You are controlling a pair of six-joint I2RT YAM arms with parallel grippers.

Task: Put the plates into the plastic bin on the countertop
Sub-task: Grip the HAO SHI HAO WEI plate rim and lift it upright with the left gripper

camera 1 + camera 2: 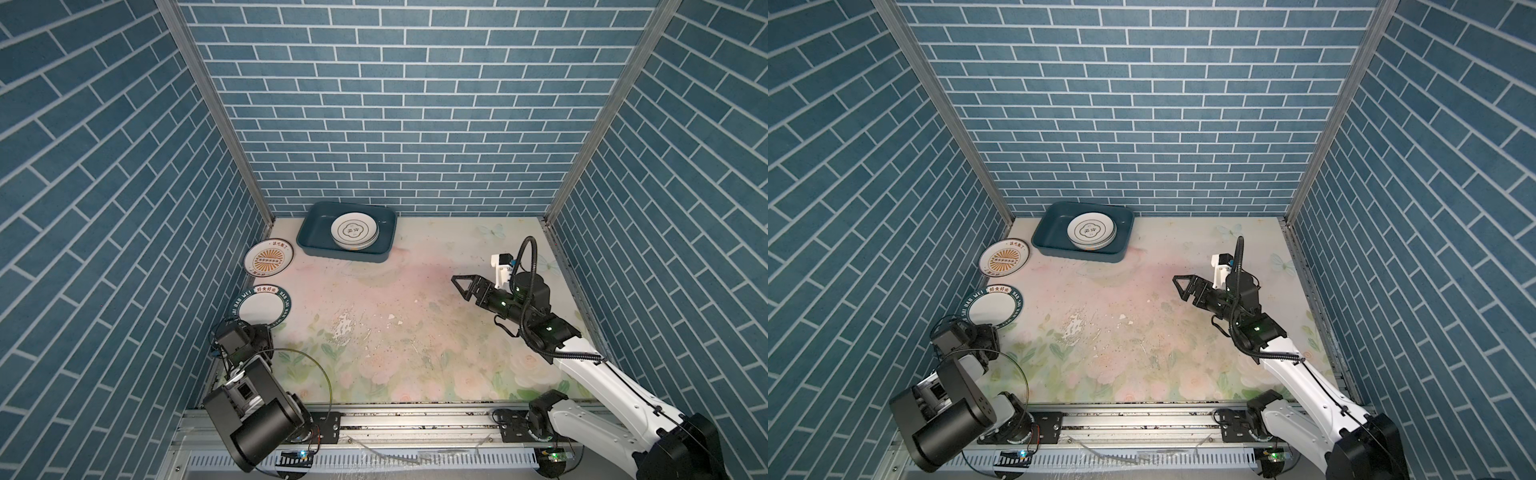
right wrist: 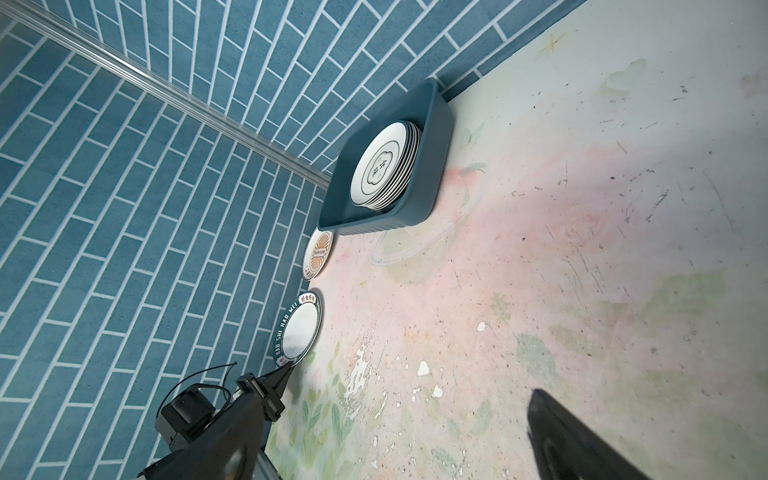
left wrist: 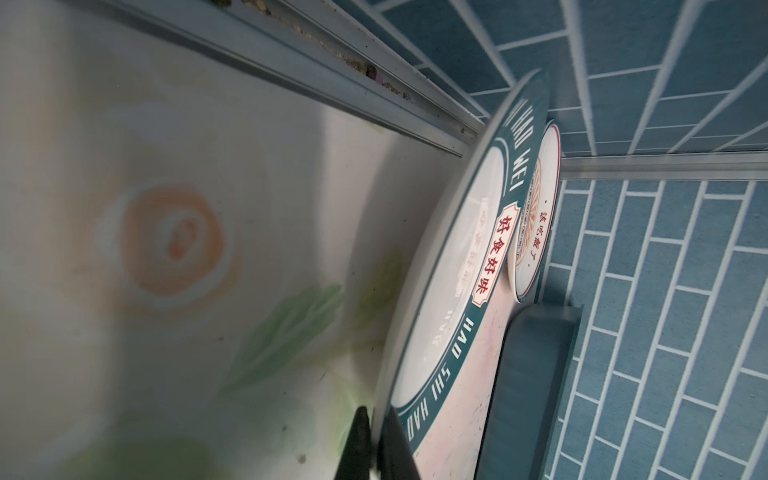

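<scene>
Pickup: my left fingers (image 3: pixel 361 440) pinch the rim of the green-banded round white plate (image 1: pixel 259 309); right fingers (image 2: pixel 582 444) gape empty. Next, I'd lift it into the teal-blue rectangular plastic bin (image 1: pixel 316 232).

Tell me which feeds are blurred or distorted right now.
Left wrist view: countertop up close is soft, lettering on the green-rimmed plate sharp. Right wrist view: bin crisp. Both top views: sharp, wide-angle stretch on the brick walls.

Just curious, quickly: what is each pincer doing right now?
Left pincer: closed on the green-rimmed plate, at its edge.
Right pincer: open, holding nothing.
</scene>
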